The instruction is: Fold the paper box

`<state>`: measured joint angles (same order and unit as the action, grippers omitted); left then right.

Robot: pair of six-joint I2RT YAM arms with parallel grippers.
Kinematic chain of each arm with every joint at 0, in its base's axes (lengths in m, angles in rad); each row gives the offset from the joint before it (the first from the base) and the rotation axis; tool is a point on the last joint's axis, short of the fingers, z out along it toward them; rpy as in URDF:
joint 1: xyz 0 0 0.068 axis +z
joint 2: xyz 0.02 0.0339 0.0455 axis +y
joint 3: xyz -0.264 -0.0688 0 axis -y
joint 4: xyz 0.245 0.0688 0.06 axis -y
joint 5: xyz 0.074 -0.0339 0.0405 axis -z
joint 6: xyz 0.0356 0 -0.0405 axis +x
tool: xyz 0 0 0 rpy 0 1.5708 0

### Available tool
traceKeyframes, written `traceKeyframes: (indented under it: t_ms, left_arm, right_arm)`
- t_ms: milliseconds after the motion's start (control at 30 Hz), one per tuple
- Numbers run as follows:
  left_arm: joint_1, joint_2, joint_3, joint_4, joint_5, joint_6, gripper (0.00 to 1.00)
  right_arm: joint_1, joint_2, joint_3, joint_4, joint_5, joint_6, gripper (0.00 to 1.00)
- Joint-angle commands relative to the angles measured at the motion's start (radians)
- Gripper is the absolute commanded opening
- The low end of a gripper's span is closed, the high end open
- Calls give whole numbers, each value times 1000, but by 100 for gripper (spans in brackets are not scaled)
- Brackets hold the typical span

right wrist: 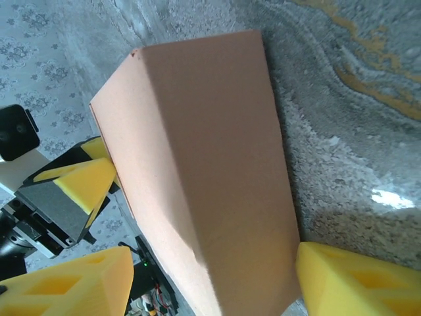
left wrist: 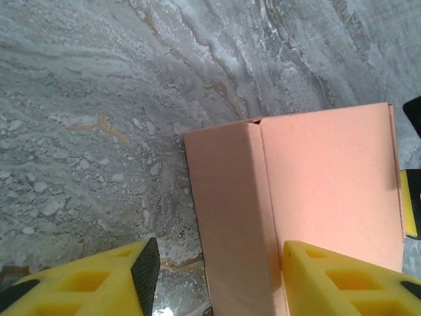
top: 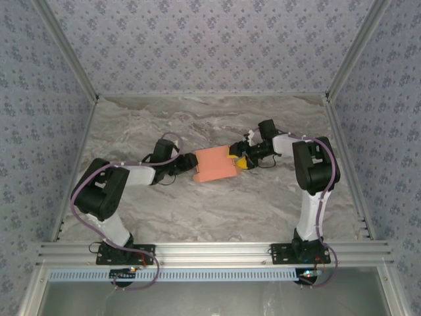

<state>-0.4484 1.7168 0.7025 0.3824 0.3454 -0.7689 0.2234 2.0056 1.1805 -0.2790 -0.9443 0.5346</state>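
- Right now the paper box (top: 216, 164) lies near the middle of the marbled table (top: 197, 217), directly between my two claws.
- It is a plain salmon-orange block, not yet fully folded into shape. My left wrist view shows two of its faces meeting at a straight crease.
- My left claw (top: 189, 163) is at the box's left end with its jaws apart.
- One of its yellow fingers (left wrist: 92, 286) stands clear of the box, and bare table shows between them.
- The other finger overlaps the broad face of the box at the bottom of that view. I cannot tell whether it touches.
- My right claw (top: 241, 160) is at the box's right end, jaws spread wide with the end of the box between them.
- In my right wrist view, one finger (right wrist: 355, 276) sits just beside the box edge nearest the table.
- Its partner (right wrist: 66, 283) stands apart from the box, with a dark gap between.
- Neither claw is clamped on the box.
- Patterned walls (top: 210, 39) close in the table on three sides.
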Motion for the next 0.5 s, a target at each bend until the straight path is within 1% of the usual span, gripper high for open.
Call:
traceKeyframes:
  t_ms: [0, 67, 200, 233, 300, 467]
  left_arm:
    - [24, 14, -86, 41, 1, -5, 51]
    - [53, 12, -128, 111, 26, -27, 50]
    - [82, 28, -134, 114, 79, -26, 50]
    - [82, 33, -130, 121, 92, -26, 50]
    - [81, 42, -116, 108, 98, -24, 50]
    - [85, 62, -112, 115, 101, -24, 49]
  right_arm:
    - [-20, -16, -16, -23, -40, -7, 69]
    - [-25, -17, -20, -11, -56, -1, 70]
    - [-2, -2, 0, -23, -113, -18, 72]
    - [12, 6, 3, -52, -115, -38, 73]
    - [40, 17, 63, -98, -97, -64, 76]
    - [80, 37, 98, -84, -80, -38, 76]
